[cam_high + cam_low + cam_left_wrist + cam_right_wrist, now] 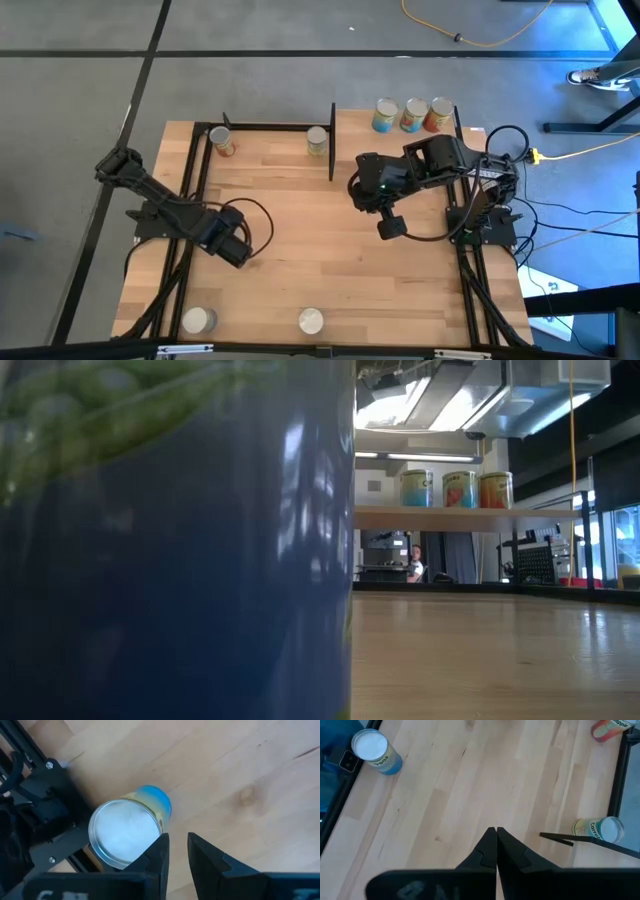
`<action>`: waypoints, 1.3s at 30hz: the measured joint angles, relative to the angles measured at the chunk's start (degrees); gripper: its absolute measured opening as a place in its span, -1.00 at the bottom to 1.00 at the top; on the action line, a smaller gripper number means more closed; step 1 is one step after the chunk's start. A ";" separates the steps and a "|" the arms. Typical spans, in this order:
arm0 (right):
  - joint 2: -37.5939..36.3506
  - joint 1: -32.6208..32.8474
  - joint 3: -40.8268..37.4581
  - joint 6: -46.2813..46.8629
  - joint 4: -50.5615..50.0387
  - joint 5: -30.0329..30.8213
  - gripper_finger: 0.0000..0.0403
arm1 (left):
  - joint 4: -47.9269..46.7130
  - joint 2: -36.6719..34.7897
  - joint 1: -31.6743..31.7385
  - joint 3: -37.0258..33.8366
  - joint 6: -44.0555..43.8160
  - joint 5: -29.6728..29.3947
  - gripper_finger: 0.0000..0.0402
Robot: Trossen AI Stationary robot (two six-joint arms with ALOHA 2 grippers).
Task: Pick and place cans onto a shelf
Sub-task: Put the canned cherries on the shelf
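- We see the right gripper [390, 227] hovering over the table's right half, jaws pressed together and empty. If it descends like this, it could knock a can over rather than straddle it.
- The left gripper [178, 838] waits near the left edge, jaws only a sliver apart with nothing between them. That gap looks narrower than the blue-labelled can [127, 832] by the black frame rail [55, 785], so a grab could shove it.
- Three cans [412, 115] stand on the shelf [520, 518] at the far right corner. We judge a crowded placement could topple them.
- The near-edge can [311, 320] could roll off if nudged.
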 joint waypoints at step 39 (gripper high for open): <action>0.02 0.00 0.00 1.50 -0.02 -1.05 -0.98 | 4.71 -0.46 -2.91 -10.40 0.82 2.67 -0.94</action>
